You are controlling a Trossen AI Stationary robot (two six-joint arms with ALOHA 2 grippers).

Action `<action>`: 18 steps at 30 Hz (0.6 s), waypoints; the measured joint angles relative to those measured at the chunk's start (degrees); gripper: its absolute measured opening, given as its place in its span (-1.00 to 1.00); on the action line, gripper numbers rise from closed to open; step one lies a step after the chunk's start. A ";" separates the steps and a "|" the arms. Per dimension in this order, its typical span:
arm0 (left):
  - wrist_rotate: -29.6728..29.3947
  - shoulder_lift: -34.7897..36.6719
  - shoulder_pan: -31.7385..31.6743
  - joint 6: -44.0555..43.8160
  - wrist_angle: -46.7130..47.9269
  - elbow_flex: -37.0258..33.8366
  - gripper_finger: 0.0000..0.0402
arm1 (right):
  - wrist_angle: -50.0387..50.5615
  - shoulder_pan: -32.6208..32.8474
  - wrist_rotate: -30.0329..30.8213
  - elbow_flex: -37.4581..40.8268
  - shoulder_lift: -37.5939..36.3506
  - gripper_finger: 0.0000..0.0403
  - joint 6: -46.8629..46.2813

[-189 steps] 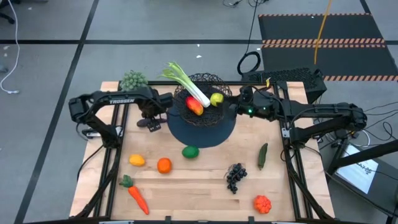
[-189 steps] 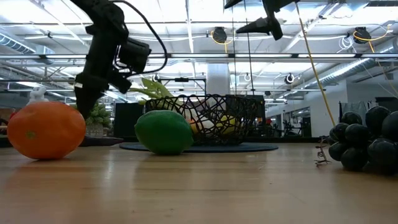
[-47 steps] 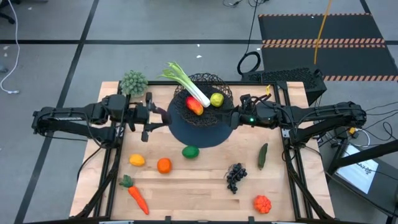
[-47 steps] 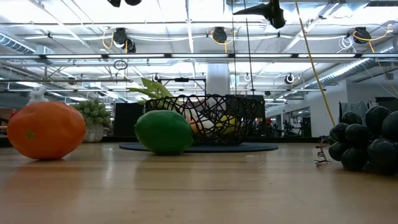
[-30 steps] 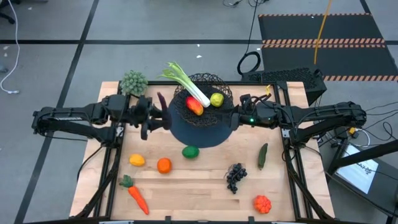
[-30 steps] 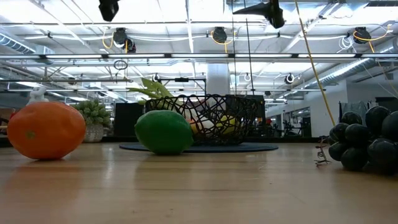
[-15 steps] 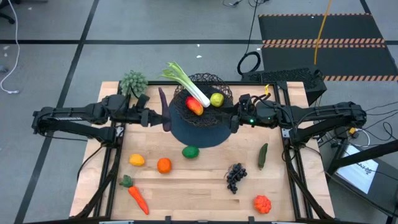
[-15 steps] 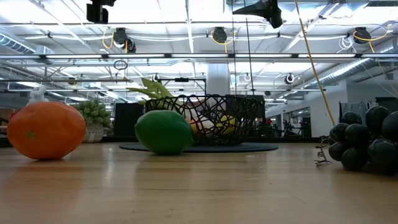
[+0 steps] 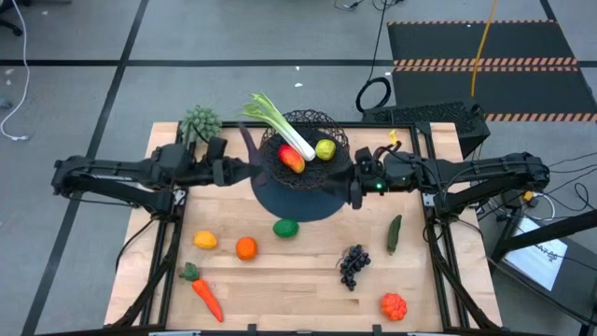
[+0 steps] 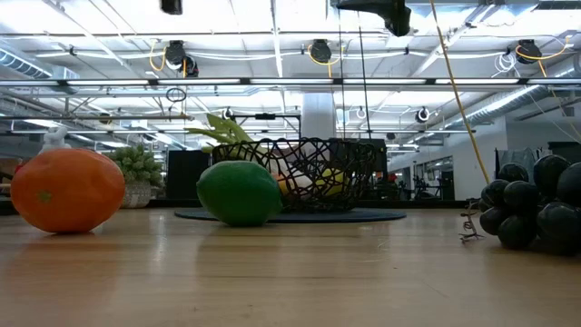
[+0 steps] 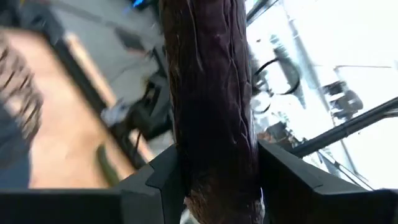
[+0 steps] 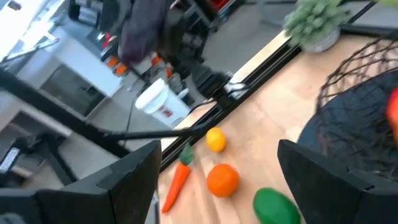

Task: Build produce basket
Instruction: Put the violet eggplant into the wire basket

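The black wire basket [image 9: 322, 122] stands on a dark round mat [image 9: 303, 198] at the table's far middle. In it lie a leek [image 9: 280, 124], a red-yellow mango [image 9: 292, 159] and a yellow-green fruit [image 9: 325, 147]. My left gripper [image 9: 250, 170] hangs high, just left of the basket, shut on a long dark purple eggplant [image 9: 245, 145]. My right gripper [image 9: 354, 185] hovers open at the mat's right edge, with nothing between its fingers [image 12: 140, 177]. My left gripper pinches the eggplant near one end [image 11: 214, 177] between its two fingers [image 11: 165, 177]. The fingers come level from the table's left and lie across it. The eggplant is lifted clear, its long free part [image 9: 242, 135] reaching toward the table's far edge.
On the near half of the table lie a lime [image 9: 285, 227], an orange [image 9: 245, 247], a lemon [image 9: 205, 240], a carrot [image 9: 205, 297], dark grapes [image 9: 353, 264], a cucumber [image 9: 394, 233] and a red fruit [image 9: 393, 305]. A fuzzy green clump [image 9: 201, 121] stands at the far left.
My left gripper has gone a little toward the basket and has rolled at the wrist, and has shut on the eggplant and lifted it. The eggplant's free end has swung round toward the far edge. My right gripper has turned slightly at the wrist where it was.
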State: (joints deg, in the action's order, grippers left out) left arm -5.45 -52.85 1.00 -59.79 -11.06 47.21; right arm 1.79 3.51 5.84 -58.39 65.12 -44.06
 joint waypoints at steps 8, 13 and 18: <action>1.66 -5.22 -4.44 8.37 -6.49 2.81 -0.13 | 0.19 -0.57 0.31 -0.02 0.00 0.55 4.53; 8.49 -8.20 -9.18 15.50 3.38 9.47 -0.13 | 1.13 -2.16 4.85 -0.02 0.00 0.55 5.74; 12.86 -12.21 -14.05 28.79 17.74 16.57 -0.13 | 0.06 -4.15 6.15 -0.02 -0.37 0.55 3.53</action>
State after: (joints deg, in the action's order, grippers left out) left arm 7.41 -65.06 -13.05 -31.00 6.68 63.79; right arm 1.85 -0.64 11.99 -58.41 64.75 -40.53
